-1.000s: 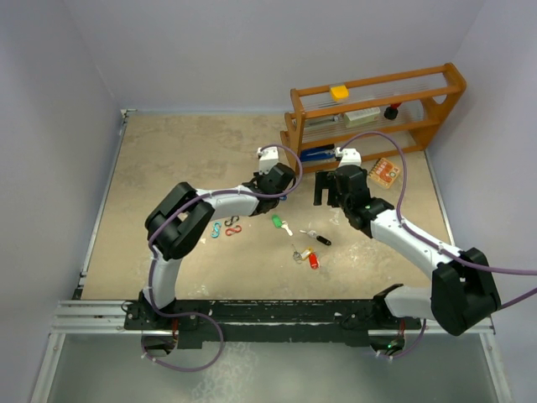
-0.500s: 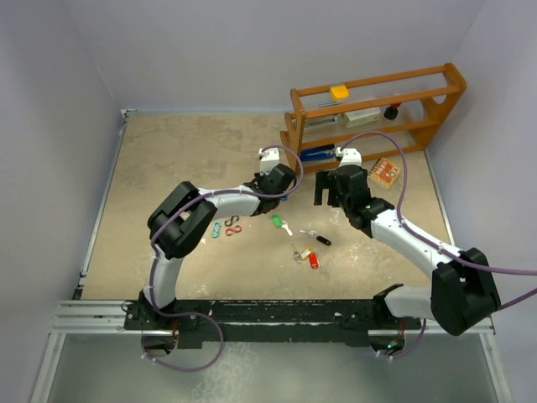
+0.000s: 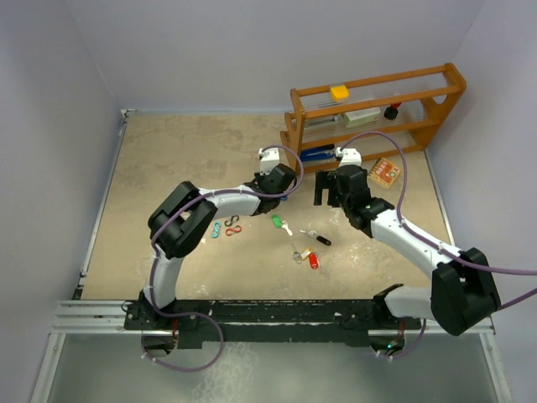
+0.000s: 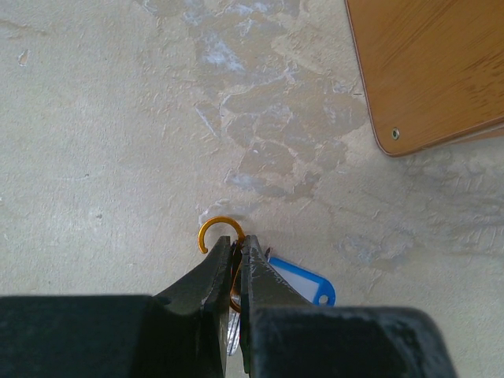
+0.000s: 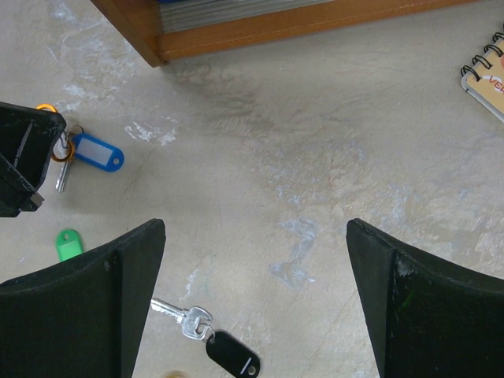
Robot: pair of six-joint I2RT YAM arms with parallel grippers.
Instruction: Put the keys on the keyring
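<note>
Left wrist: left gripper (image 4: 236, 246) clamped on orange ring (image 4: 219, 227), blue-tagged key (image 4: 303, 283) against it.
Right gripper (image 5: 253, 236) spread wide, holding nothing.

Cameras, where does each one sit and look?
Top external: high above and behind, looking down at the table; the left arm and right arm show.
Left wrist: on the left wrist, looking down past the shut left claw pinching the orange keyring.
Right wrist: on the right wrist, looking down between the fingers of the open right claw.
Shared: both wrist views show the blue-tagged key and keyring.
</note>
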